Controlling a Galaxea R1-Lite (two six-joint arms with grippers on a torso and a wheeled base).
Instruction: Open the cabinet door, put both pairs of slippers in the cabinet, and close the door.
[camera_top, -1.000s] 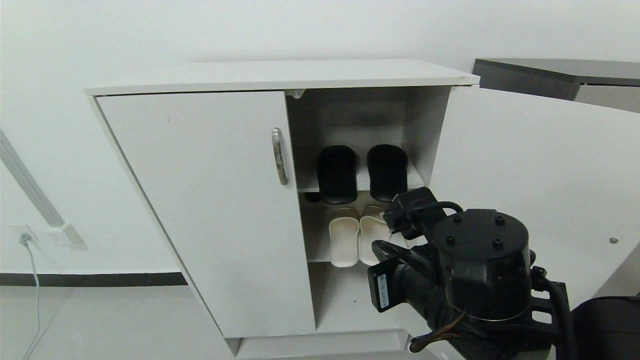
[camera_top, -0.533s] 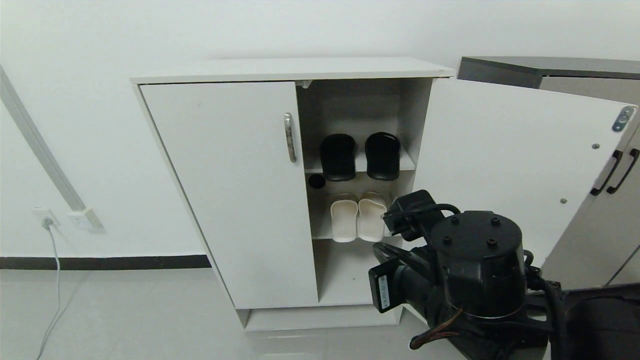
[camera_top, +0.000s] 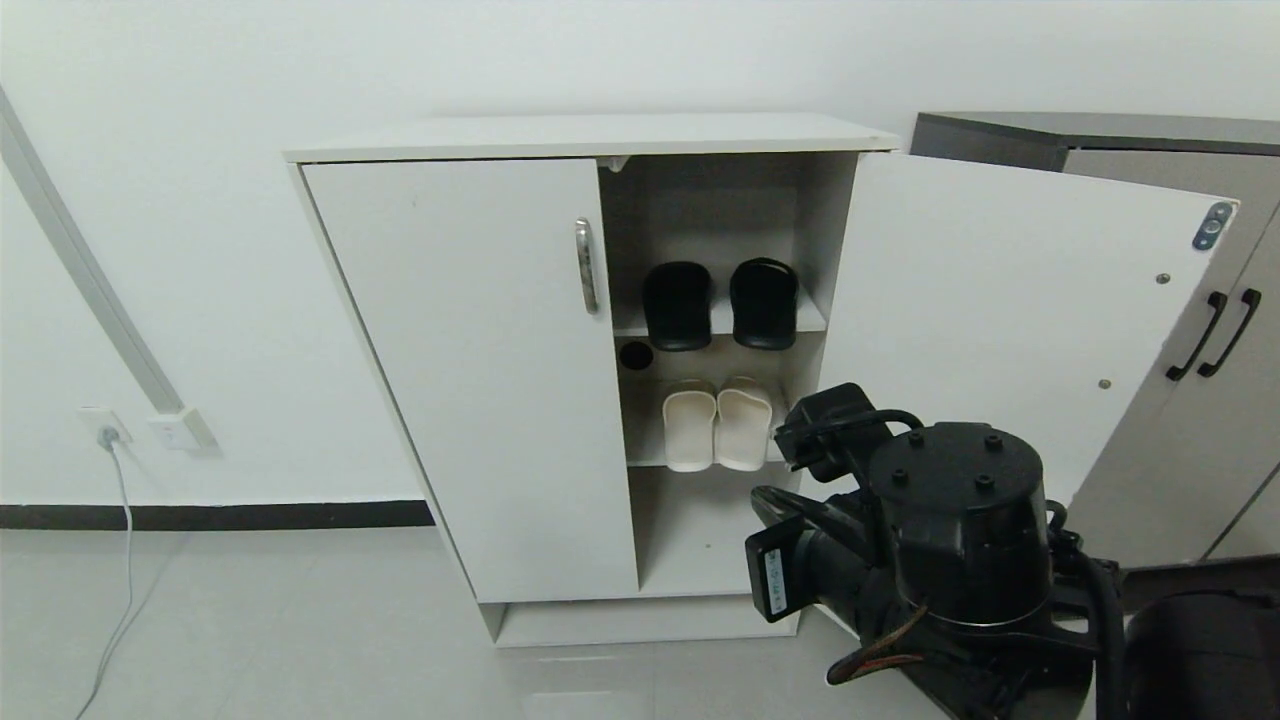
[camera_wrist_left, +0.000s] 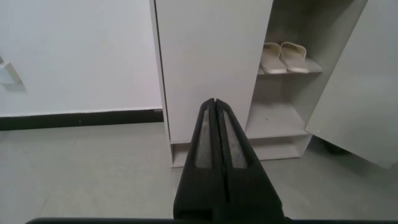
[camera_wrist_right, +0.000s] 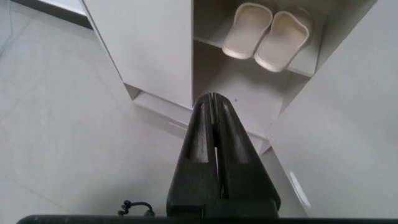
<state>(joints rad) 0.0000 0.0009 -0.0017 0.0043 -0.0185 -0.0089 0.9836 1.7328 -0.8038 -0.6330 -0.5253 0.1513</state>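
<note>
Head view: black slippers (camera_top: 678, 305) and white slippers (camera_top: 692, 428) sit shelved in the cabinet (camera_top: 580, 135); only the open door (camera_top: 1000, 310) awaits closing. Left gripper (camera_wrist_left: 215, 106) and right gripper (camera_wrist_right: 214, 102) pinched shut, empty.

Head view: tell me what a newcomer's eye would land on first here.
The white cabinet draws the eye first: its right door is swung wide open while the left door is shut. In the opening, the black slippers sit side by side on the upper shelf, and the white slippers sit on the shelf just below them.
</note>
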